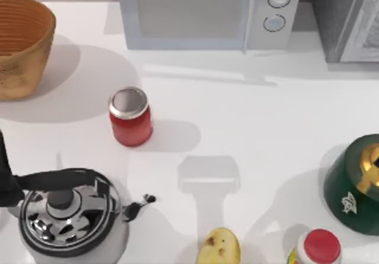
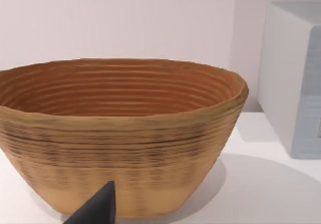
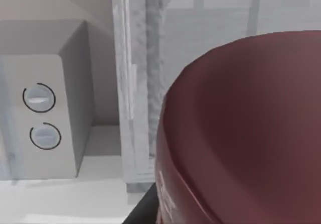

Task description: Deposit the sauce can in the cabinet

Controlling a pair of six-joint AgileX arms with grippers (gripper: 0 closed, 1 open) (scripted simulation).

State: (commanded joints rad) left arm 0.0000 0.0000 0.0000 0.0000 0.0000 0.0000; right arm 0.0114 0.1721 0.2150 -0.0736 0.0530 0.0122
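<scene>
Keep the sauce can [image 3: 241,133], apparently clamped in the right hand [image 3: 150,210], level; enter the cabinet [image 3: 135,83] squarely, clear of the microwave [image 3: 45,113]; left hand [image 2: 98,209] parked by the basket [image 2: 120,148].

I'm looking at a rendered kitchen counter: a white table [image 1: 249,116] with a microwave [image 1: 204,12] at the far edge, a woven basket [image 1: 21,42] far left, a steel kettle [image 1: 65,219] near left, and a potato [image 1: 218,247] nearby.
</scene>
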